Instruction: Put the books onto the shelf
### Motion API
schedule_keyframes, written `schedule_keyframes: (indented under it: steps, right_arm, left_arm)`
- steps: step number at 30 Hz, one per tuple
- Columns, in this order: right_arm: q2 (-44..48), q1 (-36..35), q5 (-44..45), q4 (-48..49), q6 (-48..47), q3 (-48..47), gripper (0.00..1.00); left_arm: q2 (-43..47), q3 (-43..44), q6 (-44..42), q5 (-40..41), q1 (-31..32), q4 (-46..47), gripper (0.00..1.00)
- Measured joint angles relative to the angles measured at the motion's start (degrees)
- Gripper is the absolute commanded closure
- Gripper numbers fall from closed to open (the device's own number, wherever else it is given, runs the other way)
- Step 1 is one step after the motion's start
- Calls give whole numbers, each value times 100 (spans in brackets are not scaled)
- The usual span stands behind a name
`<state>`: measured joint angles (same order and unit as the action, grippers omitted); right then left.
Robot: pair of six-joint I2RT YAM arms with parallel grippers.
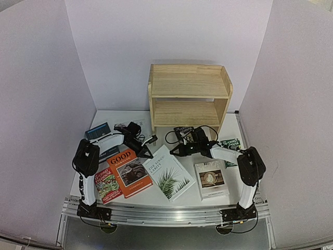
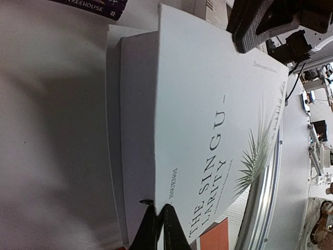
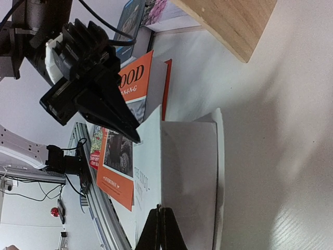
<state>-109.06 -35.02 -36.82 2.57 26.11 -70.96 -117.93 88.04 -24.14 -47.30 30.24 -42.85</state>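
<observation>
The white "Singularity" book (image 1: 169, 174) lies cover up on the table (image 1: 109, 117), in front of the shelf (image 1: 190, 83), between the orange "GOOD" book (image 1: 130, 172) and the coffee-cup book (image 1: 212, 179). Its far corner sits between the two grippers.

Left arm: the elbow is raised over the table's left side and the forearm reaches inward. The left gripper (image 1: 148, 152) points down at the book's far corner. In the left wrist view its fingers (image 2: 147, 221) are pressed nearly together, tips at the upper edge of the book's shaded side face. Whether they nip anything cannot be told.

Right arm: it mirrors the left, forearm reaching inward from the right. The right gripper (image 1: 173, 152) is low at the same corner. Its fingers (image 3: 154, 229) are pressed together, tips at the book's upper edge.

Book appearance: matte white cover, grey serif title, green palm leaf toward the near corner. The right wrist view shows the side face in shadow.

Surroundings: a "Treehouse" paperback (image 1: 107, 183) lies left of the orange book, touching it. A second paperback (image 1: 230, 143) lies near the right arm. A navy book (image 1: 98, 131) lies at far left. The shelf is pale pine, two tiers, both bare. The table is white, enclosed by white panels (image 1: 166, 41), with an aluminium rail (image 1: 166, 213) at the near edge.
</observation>
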Motion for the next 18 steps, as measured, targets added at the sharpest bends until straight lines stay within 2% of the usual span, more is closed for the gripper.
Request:
schedule_keyframes:
  steps: [7,10,11,12,14,18]
  right_arm:
    - [-87,36,53,5,-8,-70,100]
    - [-88,27,265,14,6,-72,57]
    - [-80,15,438,27,7,-67,47]
    - [-58,-3,632,39,-13,-55,41]
    - [65,-62,1159,5,-125,6,33]
    - [473,-331,2440,-473,-553,-64,30]
  left_arm:
    - [12,19,233,-210,-28,-206,100]
    - [78,24,552,-158,-22,-233,100]
    - [111,55,704,-99,-15,-278,100]
    - [130,127,869,-17,-4,-369,100]
    - [142,357,1185,178,20,-545,100]
    - [206,638,1733,474,48,-706,100]
